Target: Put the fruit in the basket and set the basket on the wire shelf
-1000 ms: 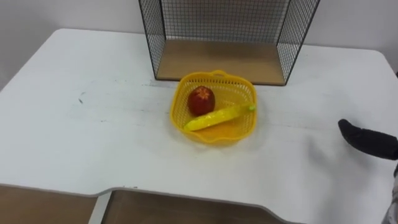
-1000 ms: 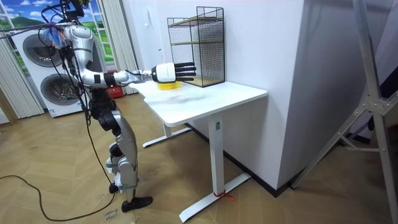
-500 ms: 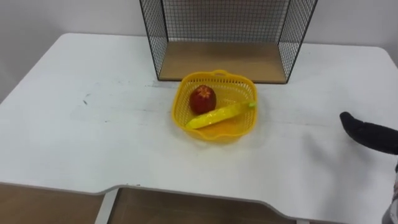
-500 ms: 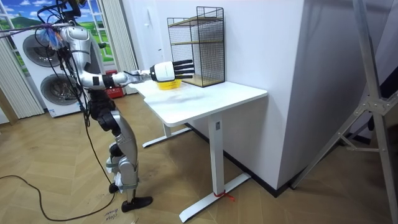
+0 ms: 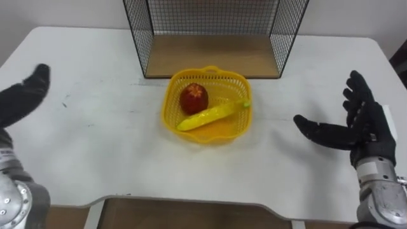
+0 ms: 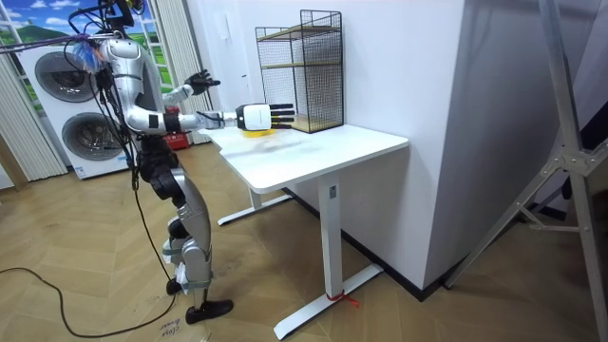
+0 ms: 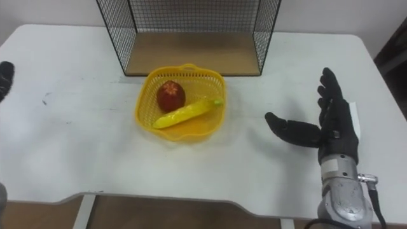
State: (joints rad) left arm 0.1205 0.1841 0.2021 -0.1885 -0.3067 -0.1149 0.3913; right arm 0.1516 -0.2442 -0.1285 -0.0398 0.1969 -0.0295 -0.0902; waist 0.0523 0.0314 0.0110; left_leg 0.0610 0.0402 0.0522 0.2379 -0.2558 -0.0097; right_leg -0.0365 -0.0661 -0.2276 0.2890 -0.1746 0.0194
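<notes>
Left eye view showed a yellow basket [image 5: 170, 119] sitting on the white surface [image 5: 108, 149]. The basket was plastic, round-cornered, and full of little holes like a net. It had a small handle bump at the back rim. Inside it lay a red apple [image 5: 193, 98], round and shiny, with a pale star shape on top. Next to the apple lay a long yellow banana [image 5: 212, 115] with a green tip, and the two were touching. The banana lay slanted across the basket, its tip resting up on the right rim.

Just behind the basket stood the wire shelf [image 5: 135, 32]. Its walls were thin black wire in tiny squares. Its bottom was a flat brown wooden board [image 5: 210, 56], and nothing lay on it. The basket was on the surface in front of that board, not on the shelf.

The right hand [image 5: 365, 130] was black and hung over the surface, well to the right of the basket. Its fingers were spread out straight, the thumb pointed toward the basket, and it held nothing. The left hand [image 5: 22, 98] was at the left edge, raised, its fingers loose and straight, with nothing in it.

In the room view the robot stood upright at the long front side of the surface, both arms out, with two washing machines [image 6: 71, 95] behind it.
</notes>
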